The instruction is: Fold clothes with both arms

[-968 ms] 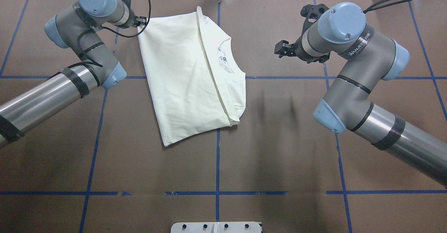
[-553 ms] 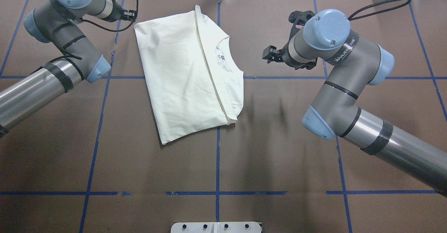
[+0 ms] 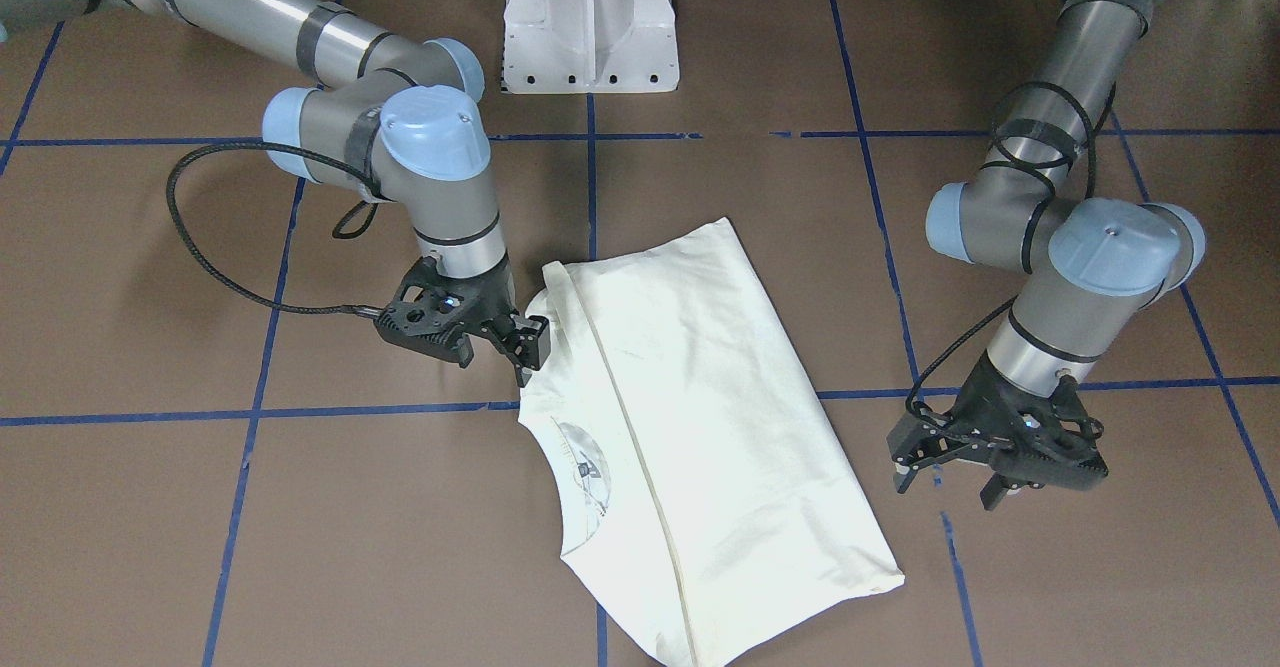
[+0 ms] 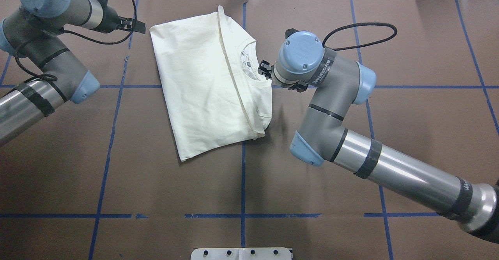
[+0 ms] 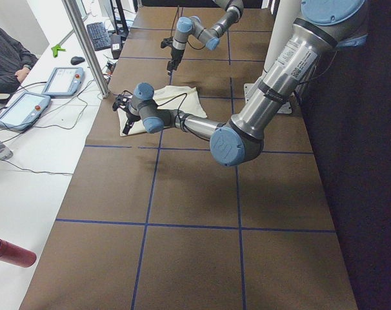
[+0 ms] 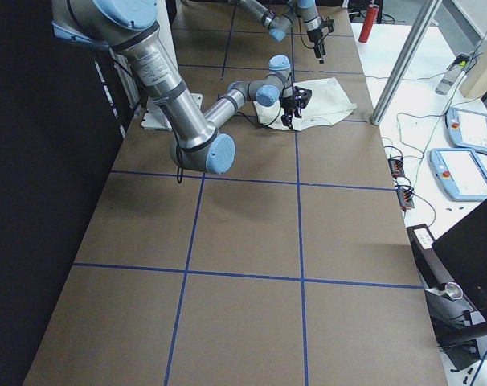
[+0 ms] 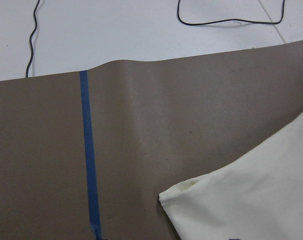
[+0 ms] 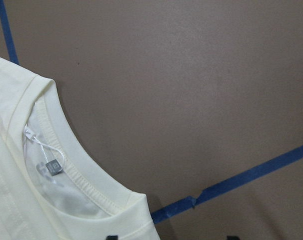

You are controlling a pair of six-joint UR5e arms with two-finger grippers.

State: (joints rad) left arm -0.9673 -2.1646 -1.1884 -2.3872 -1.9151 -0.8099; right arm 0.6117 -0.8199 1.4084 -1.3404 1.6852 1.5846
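Shirt [image 4: 195, 92] lies flat, collar [image 8: 86, 175] beside right tool [image 3: 528, 347].

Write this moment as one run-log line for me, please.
shirt: folded, flat on table | right gripper: open, at collar edge, no grip | left gripper: open, clear of shirt

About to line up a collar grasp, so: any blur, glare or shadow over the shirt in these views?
Right wrist view: collar and label sharp, evenly lit. Overhead view: no motion blur; the right arm casts a soft shadow on the table beside the shirt, with glare on its silver tube. Front-facing view: shirt bright, creases readable.
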